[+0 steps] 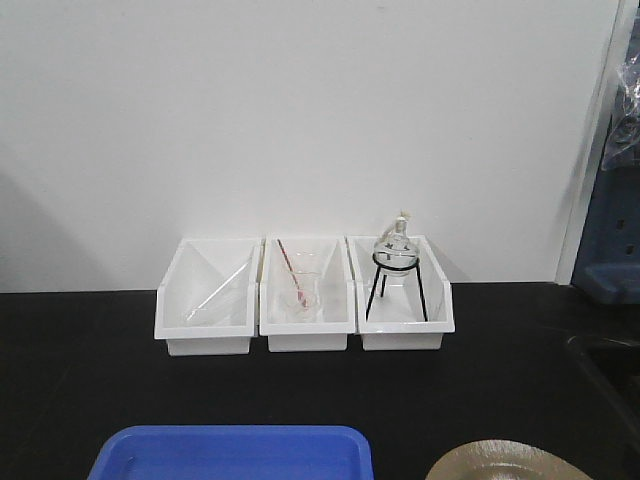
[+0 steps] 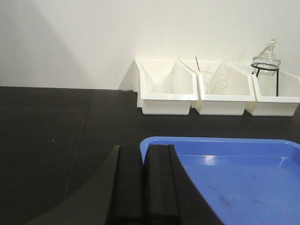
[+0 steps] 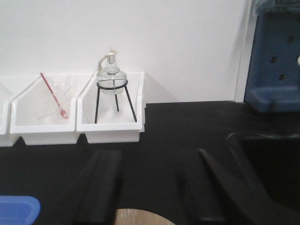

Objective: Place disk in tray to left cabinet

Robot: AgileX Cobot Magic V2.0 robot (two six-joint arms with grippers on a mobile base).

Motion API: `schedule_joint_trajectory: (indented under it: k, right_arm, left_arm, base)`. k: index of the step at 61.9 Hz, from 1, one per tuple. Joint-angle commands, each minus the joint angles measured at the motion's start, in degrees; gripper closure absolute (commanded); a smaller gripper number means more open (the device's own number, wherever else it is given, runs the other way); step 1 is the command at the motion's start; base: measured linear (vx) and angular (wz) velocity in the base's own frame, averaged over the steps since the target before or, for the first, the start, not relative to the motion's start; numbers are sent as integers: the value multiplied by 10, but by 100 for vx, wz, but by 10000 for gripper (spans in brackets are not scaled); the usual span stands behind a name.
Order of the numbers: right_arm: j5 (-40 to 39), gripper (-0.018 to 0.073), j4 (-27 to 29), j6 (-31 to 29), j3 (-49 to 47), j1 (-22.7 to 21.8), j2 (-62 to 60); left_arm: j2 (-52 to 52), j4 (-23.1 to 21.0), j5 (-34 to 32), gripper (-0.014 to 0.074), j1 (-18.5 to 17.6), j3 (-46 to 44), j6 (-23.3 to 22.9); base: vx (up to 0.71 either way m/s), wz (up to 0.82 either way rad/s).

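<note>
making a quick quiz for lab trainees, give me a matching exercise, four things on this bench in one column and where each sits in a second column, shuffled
Things
1. flat bright blue plastic tray
2. round tan disk
3. clear glass flask on a black wire tripod
4. thin red stick

Places
A. middle white plastic bin
B. right white plastic bin
C. near right part of the black table
D. near edge, left of the disk

Pairs: 1-D, 2-C, 3-B, 4-A
</note>
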Motion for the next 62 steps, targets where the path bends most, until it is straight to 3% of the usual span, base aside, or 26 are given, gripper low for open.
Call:
schedule_joint_trajectory:
  k: [1, 5, 13, 19, 27, 35, 39, 43, 49, 62]
  right_arm:
    - [-55, -83, 63, 0, -22, 0, -2]
    - [-55, -172, 94, 0, -22, 0, -2]
    - [-41, -167, 158, 25, -22, 0, -2]
    - [5, -147, 271, 60, -22, -14, 1]
    - [90, -92, 417, 57, -23, -78, 43]
    - [214, -13, 461, 46, -38, -185, 119]
    - [294, 25, 462, 0, -66, -236, 155]
    - [376, 51, 467, -82, -112, -301, 209]
    - [490, 65, 487, -205, -174, -365, 275]
    - [608, 65, 529, -323, -212, -414, 369]
  left_arm:
    - [-8, -5, -47, 600, 1, 7, -5]
    - [-8, -5, -47, 600, 1, 7, -5]
    - [-8, -5, -47, 600, 1, 7, -5]
    - [-8, -5, -47, 600, 1, 7, -5]
    - [-8, -5, -47, 600, 1, 7, -5]
    - [-8, -5, -47, 600, 1, 7, -5]
    - [-8, -5, -47, 600, 1, 7, -5]
    - [-8, -5, -47, 600, 1, 7, -5]
    - [-8, -5, -47, 600, 1, 7, -5]
    - [-8, -5, -47, 600, 1, 7, -5]
  base:
    - [0, 0]
    - [0, 0]
    - [0, 0]
    - [0, 0]
    - [0, 0]
    - [0, 0]
    - [0, 0]
    - [0, 0]
    - [0, 0]
    - [0, 0]
